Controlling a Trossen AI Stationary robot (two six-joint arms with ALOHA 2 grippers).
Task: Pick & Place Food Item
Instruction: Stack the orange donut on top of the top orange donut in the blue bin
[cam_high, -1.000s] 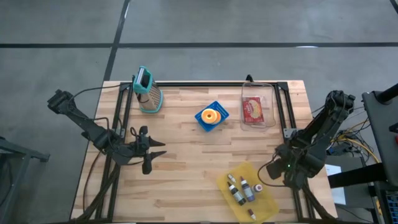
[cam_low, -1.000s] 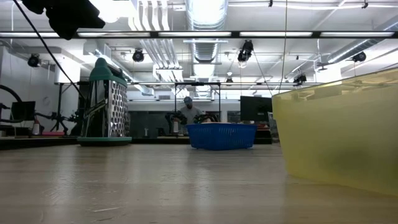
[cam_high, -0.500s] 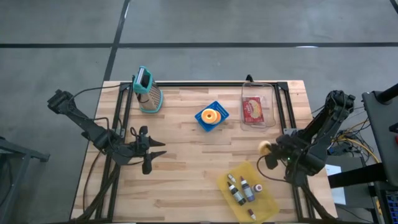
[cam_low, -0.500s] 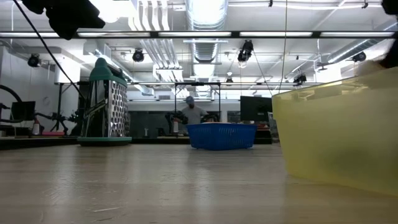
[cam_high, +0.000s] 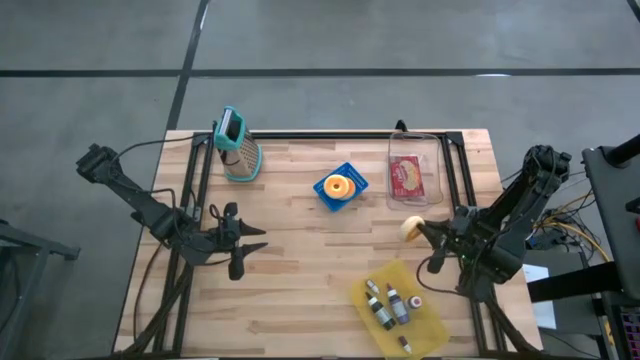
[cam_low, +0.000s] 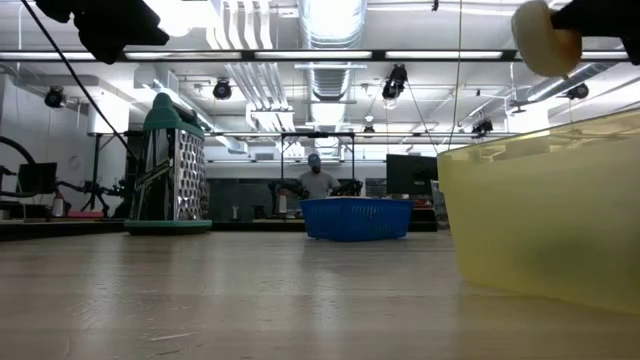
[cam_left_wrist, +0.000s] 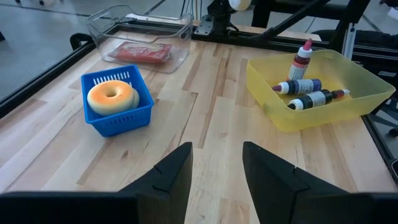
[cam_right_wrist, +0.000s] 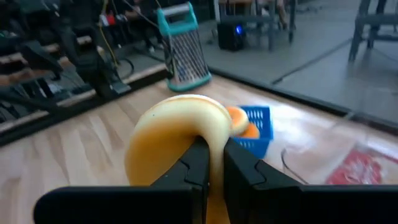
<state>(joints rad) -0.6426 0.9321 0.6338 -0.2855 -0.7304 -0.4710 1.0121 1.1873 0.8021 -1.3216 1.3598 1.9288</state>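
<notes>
My right gripper is shut on a pale yellow round food piece, high above the table between the clear container and the yellow tray. The piece also shows in the low view and the right wrist view. A blue basket holding an orange donut rests on the table's middle. My left gripper is open and empty at the table's left; its fingers also show in the left wrist view. My right gripper pinches the food piece between its two fingers at the piece's side nearest the wrist. The fingers come about level from the table's right, pointing left. The piece sticks out past the fingertips, lifted clear of the table.
A teal-topped grater stands at the far left. The clear container holds a red packet at the far right. The yellow tray holds several small bottles at the near right. Bare wood lies between the arms.
My right gripper has risen from beside the yellow tray and gone toward the table's far edge and a little left, carrying the pale food piece. The piece has been lifted clear and now shows at the top of the low view.
</notes>
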